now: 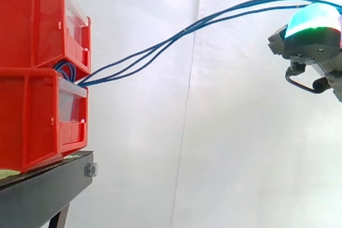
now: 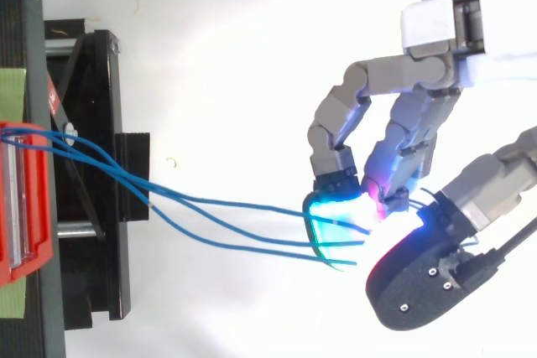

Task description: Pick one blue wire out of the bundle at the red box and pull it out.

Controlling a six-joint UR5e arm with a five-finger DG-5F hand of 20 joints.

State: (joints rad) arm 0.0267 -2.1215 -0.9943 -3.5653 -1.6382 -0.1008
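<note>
As wires [image 1: 160,46] are pinched by the curled hand [image 2: 394,157] | three, not one, seem held | wires stretched from box [image 1: 32,116] across to hand, long axis box-to-hand | pull judged needed along that axis, away from box

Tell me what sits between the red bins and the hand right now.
Only the blue wires: in the side view several strands arc through open air from the red bins to the hand, whose fingers pinch them. Nothing else crosses.

Lab test bench: white curtain [image 1: 240,148], red bins [image 1: 32,105], black stand [image 1: 37,196].
</note>
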